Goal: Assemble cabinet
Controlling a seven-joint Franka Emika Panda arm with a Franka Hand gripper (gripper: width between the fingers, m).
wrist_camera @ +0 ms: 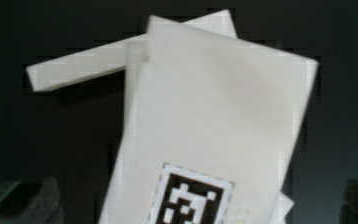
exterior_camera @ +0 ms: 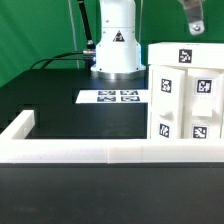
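The cabinet stands upright on the black bench at about 3 o'clock in the exterior view. It is a white boxy body of matte panels and blocks. Several small black-and-white tags show on its faces, one of them on the top surface. Its lower part sits behind the low white rim that borders the bench.

The marker board lies flat on the bench at about 12 o'clock from the picture centre, just beside the cabinet on the exterior view's left. The robot base stands behind the marker board.

The gripper appears at about 1 o'clock, above the cabinet top, cropped by the frame edge. Whether the jaws are apart or together cannot be determined from either view.

In the wrist view, a white panel fills the middle of the frame, tilted, with one tag at 6 o'clock.
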